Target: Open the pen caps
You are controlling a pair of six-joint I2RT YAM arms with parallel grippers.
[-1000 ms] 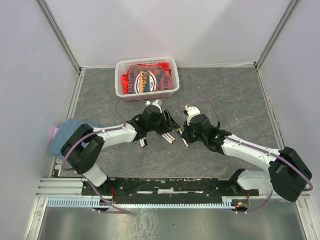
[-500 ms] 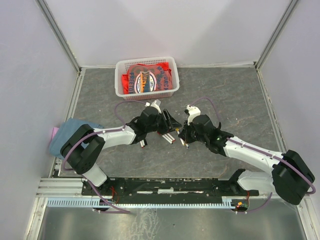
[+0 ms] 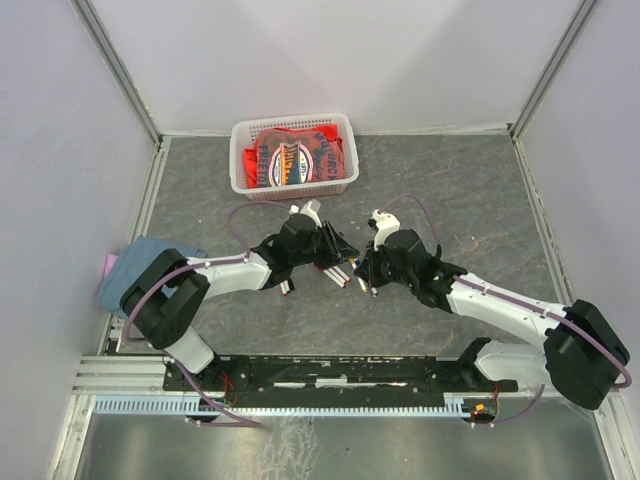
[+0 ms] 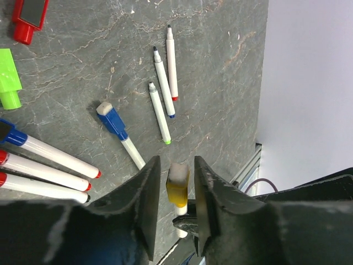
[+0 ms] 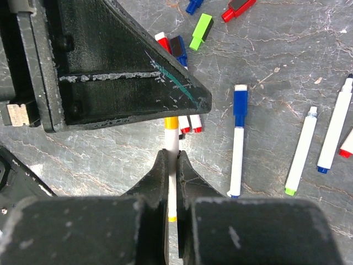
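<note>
Left gripper [image 4: 176,161] above table [image 3: 470,190], jaws apart and flanking yellow cap [image 4: 177,187], with a sliver of gap on each side. Cap sits on end of pen [image 5: 171,141], whose white barrel is clamped between jaws of right gripper [image 5: 172,153]. Loose pens [image 5: 237,160] and loose caps [image 5: 201,31] lie on table nearby.

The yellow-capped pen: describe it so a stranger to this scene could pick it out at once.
Near the white basket the right gripper meets the left gripper. The pen is clamped in the right one, its yellow cap between the left one's jaws. It alone is held; the other pens lie loose.
</note>
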